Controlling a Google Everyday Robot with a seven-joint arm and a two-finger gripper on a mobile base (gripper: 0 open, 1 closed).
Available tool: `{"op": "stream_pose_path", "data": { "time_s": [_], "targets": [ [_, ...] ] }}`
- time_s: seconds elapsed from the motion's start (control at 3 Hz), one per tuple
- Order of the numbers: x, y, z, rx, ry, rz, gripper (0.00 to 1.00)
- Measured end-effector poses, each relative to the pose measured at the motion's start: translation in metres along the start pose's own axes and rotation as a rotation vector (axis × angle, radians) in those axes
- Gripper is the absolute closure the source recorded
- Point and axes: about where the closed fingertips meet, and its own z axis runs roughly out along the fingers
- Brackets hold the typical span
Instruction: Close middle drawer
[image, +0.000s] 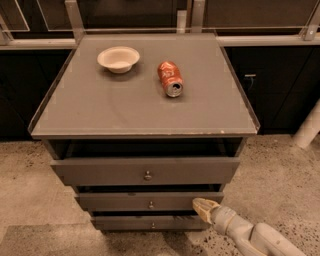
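Camera view looking down on grey cabinet (80, 112). Middle drawer (125, 201) sitting between top drawer (100, 171) and bottom drawer (125, 223), front standing slightly out, dark gap showing above it, small knob (151, 204) at centre. Gripper (202, 207) reaching in from lower right, tip overlapping right end of middle drawer front; contact not confirmable. Gripper state: closed. White bowl (118, 58) and red can (170, 78) resting on cabinet top, can lying on side, apart from bowl.

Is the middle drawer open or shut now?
Partly open: the middle drawer has its front standing forward, with a dark gap above it. The gripper is at the front's right end.
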Motion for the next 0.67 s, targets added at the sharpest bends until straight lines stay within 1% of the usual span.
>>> {"op": "stream_pose_path", "data": {
  "time_s": [0.33, 0.67],
  "targets": [
    [-0.001, -0.006, -0.001, 0.006, 0.011, 0.013, 1.0],
    [0.006, -0.005, -0.05, 0.068, 0.067, 0.082, 1.0]
  ]
}}
